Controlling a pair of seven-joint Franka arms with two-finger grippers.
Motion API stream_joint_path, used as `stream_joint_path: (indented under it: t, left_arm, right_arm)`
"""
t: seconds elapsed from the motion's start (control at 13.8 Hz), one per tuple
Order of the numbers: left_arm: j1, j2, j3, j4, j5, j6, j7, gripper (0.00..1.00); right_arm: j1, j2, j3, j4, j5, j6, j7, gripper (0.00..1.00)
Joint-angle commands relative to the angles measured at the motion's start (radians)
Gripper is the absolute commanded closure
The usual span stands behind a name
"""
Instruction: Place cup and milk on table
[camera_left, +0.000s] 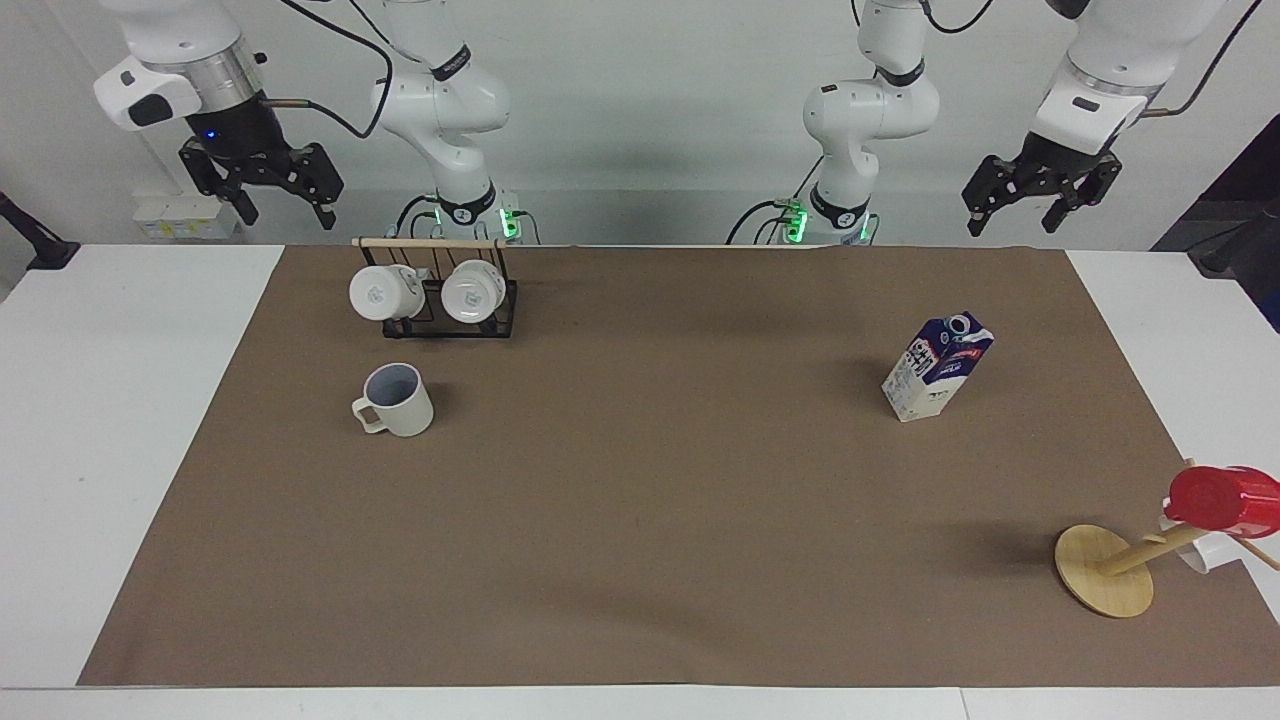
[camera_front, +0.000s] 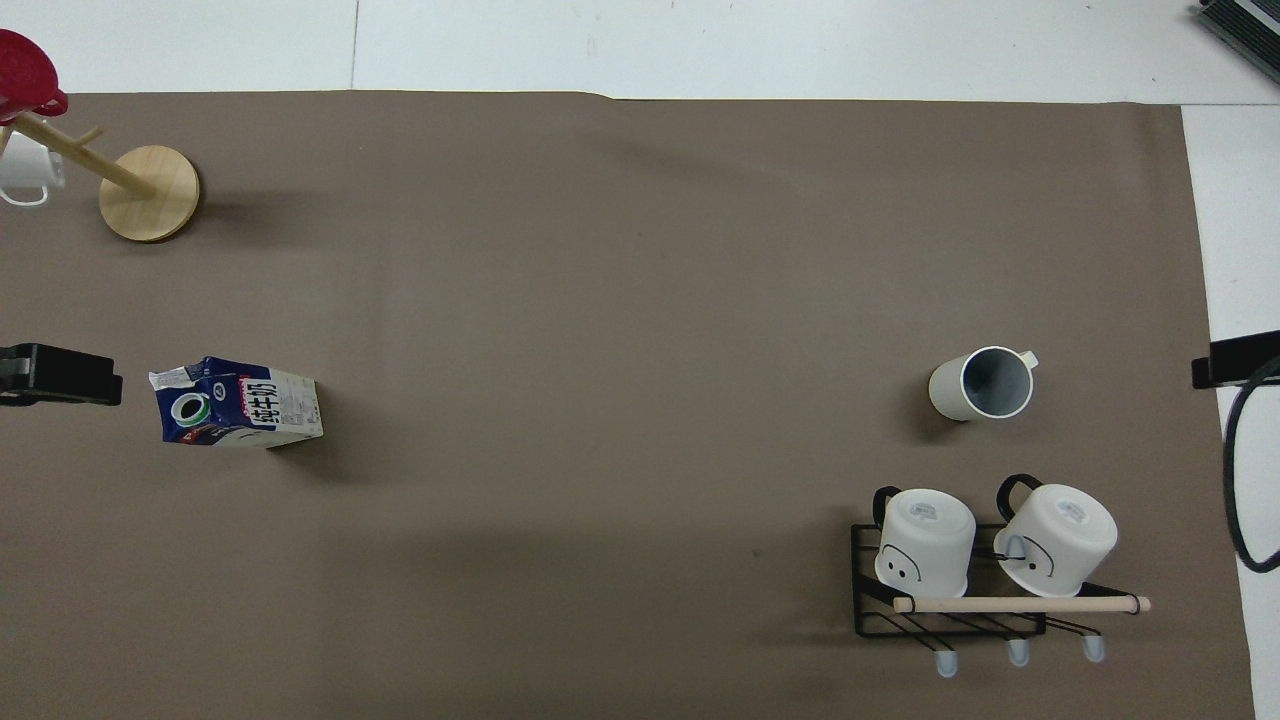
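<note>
Above table (camera_left: 60, 420), both hands (fingers spread) empty.

I see a matt brown paper-like mat (camera_left: 640, 520) over the smooth white surface (camera_left: 110, 420), a printed cardboard carton (camera_left: 937, 367), a matt mug (camera_left: 398, 400), a black wire rack (camera_front: 950, 610), and a wooden stand (camera_left: 1105, 570).

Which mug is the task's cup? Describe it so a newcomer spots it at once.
Start at the black wire rack on the brown mat, toward the right arm's end of the table. The cup stands alone on the mat, just farther from the robots. Unlike the rack's two white mugs, it is upright, cream-beige, pale blue inside, with a squared handle.
</note>
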Motion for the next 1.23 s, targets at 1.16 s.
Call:
stream_joint_path:
  t: [1.16]
  left_arm:
    - [-0.013, 0.001, 0.009, 0.013, 0.011, -0.017, -0.011, 0.0]
  right_arm:
    - [0.002, -0.034, 0.006, -0.059, 0.008, 0.029, 0.001, 0.0]
